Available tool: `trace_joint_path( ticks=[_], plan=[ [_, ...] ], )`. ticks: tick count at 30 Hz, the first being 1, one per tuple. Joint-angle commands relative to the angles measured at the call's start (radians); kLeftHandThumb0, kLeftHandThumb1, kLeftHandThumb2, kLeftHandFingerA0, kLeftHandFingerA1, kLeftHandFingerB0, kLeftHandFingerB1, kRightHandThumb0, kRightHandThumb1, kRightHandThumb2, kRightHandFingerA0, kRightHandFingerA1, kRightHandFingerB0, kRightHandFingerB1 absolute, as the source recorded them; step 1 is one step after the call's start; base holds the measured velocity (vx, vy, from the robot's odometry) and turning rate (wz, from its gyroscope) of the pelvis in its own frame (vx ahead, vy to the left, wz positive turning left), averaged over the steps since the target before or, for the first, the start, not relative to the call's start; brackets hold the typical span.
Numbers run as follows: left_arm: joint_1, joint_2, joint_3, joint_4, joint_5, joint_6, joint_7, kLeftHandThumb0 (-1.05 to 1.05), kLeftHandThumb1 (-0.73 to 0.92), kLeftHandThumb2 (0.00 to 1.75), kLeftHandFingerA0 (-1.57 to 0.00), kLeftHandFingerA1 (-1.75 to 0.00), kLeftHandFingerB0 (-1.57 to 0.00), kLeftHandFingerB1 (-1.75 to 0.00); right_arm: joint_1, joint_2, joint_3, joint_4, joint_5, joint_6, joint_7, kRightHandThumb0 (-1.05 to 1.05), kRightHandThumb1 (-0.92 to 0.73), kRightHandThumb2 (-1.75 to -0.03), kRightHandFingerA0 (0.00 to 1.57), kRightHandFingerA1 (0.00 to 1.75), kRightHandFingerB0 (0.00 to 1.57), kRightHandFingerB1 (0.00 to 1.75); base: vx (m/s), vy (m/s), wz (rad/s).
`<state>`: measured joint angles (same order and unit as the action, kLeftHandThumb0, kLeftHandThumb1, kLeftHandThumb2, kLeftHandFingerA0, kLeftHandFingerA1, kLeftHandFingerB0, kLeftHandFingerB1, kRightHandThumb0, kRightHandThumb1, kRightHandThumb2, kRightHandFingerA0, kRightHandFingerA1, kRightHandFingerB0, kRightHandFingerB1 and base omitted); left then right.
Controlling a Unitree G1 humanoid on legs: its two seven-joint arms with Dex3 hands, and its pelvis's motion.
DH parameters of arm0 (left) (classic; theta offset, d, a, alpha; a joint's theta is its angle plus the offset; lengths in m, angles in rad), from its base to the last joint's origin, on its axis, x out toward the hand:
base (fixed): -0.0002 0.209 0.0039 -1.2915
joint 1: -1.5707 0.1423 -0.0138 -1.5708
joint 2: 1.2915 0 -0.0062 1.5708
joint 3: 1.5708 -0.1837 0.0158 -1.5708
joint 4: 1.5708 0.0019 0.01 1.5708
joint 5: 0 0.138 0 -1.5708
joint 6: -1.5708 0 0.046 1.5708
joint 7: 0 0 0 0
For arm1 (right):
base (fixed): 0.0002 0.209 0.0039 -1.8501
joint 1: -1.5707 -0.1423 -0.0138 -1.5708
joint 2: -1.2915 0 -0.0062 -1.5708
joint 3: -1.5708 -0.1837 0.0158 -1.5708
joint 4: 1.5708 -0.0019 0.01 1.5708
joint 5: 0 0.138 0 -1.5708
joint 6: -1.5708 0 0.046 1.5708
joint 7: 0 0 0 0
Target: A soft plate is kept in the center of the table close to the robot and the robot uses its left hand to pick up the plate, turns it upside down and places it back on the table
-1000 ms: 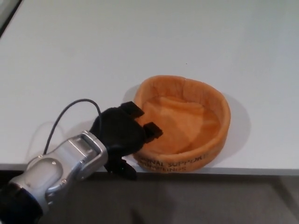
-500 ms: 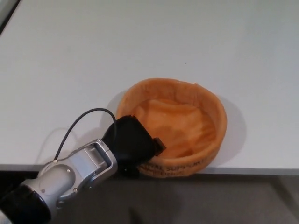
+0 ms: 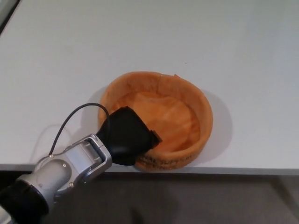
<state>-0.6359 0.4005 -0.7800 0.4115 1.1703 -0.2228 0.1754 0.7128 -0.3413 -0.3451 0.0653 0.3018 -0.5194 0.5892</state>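
Left hand [image 3: 127, 136] grips the near-left rim of one orange plate [image 3: 173, 116] at the front edge of the counter [image 3: 70, 56].
Fingers are closed over the rim, one fingertip inside. The plate faces opening-up; being round, it has no long axis. White counter lies open behind and on both sides.

Pretty bright, even light overall — the white table [image 3: 140, 42] is nearly washed out with no texture. Soft shadows sit to the right of the orange plate [image 3: 182, 116] and under the cable [image 3: 70, 126]. Whole frame's a bit soft and grainy — printed lettering is smeary.
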Motion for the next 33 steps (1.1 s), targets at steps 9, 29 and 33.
trace_joint_path(
  ticks=[9, 29, 33],
  plan=[
    [0.117, -0.106, 0.215, -0.07, -0.39, 0.033, -0.275, -0.3, 0.61, 0.59, -0.87, -1.75, -0.77, -1.55, -0.009, -0.013, -0.006, -0.001, 0.008, 0.022, 0.01, -0.82, -0.92, -0.69, 0.26, 0.34, 0.08, 0.22, 0.0, 0.0, 0.0],
    [0.19, -0.283, 0.486, -0.235, -0.848, 0.234, -0.65, -0.38, 0.61, 0.64, -0.9, -1.75, -0.75, -1.75, -0.017, -0.011, -0.005, 0.032, 0.006, 0.011, 0.023, -0.83, -0.91, -0.69, 0.28, 0.32, 0.06, 0.21, 0.0, 0.0, 0.0],
    [0.193, -0.338, 0.529, -0.266, -0.918, 0.294, -0.674, -0.34, 0.6, 0.63, -0.89, -1.75, -0.73, -1.75, -0.031, -0.011, -0.007, 0.067, 0.008, -0.012, 0.034, -0.84, -0.92, -0.69, 0.28, 0.32, 0.06, 0.21, 0.0, 0.0, 0.0]
  ],
)
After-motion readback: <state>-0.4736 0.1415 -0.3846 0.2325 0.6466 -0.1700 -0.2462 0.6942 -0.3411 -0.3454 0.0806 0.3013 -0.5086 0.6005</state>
